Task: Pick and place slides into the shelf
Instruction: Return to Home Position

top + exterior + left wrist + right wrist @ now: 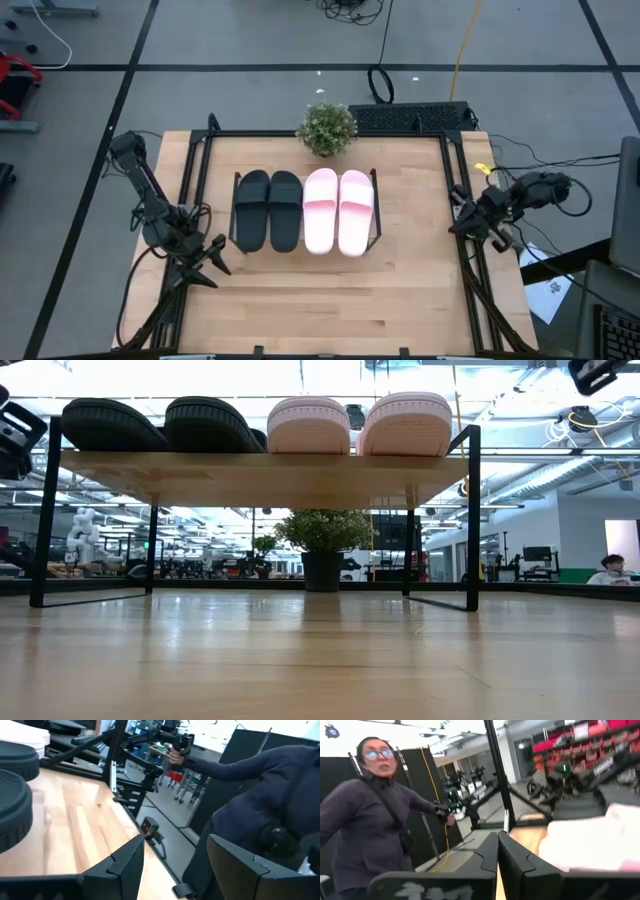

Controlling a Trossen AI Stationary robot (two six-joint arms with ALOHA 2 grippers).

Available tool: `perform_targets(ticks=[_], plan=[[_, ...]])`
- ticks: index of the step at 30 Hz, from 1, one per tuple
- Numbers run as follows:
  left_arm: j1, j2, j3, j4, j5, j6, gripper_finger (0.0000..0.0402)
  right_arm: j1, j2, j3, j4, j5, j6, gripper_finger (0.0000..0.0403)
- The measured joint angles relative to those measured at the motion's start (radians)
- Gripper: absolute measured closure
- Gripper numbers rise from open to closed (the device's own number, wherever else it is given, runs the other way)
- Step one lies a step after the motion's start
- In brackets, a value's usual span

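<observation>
Two black slides [268, 210] and two pale pink slides [338, 211] lie side by side, soles down, on the board of the low shelf [260, 465] at the table's middle. My left gripper [212, 268] hangs open near the table's left edge, left of and nearer than the black slides [15, 795]. In its wrist view the left gripper [175, 847] has nothing between its fingers. My right gripper [463, 218] is shut beside the table's right edge, right of the pink slides [590, 842]. The right wrist view shows the right gripper [498, 840] with its fingers together and nothing held.
A potted plant [327, 128] stands at the table's far edge behind the shelf. Black frame rails [190, 200] run along the table's sides. A person in a dark top [365, 820] stands at the table's near side, holding a handheld device [172, 742]. Bare wood [330, 300] lies in front of the shelf.
</observation>
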State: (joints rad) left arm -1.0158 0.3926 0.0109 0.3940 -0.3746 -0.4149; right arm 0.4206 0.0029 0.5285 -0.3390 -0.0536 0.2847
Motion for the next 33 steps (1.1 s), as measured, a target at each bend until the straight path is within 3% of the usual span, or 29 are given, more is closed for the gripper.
perform_targets(ticks=[8,18,33], plan=[[-0.001,0.008,0.0,0.0,-0.011,0.027,0.0188,0.0,0.0,-0.214,0.23,0.002,-0.051,0.0401],[-0.017,0.008,0.0,-0.001,-0.019,0.071,0.0188,0.0,0.001,-0.498,0.582,0.004,0.037,0.0401],[-0.07,0.009,0.0,-0.02,-0.066,0.1,0.0188,-0.001,0.004,-0.511,0.574,0.053,-0.02,0.0401]])
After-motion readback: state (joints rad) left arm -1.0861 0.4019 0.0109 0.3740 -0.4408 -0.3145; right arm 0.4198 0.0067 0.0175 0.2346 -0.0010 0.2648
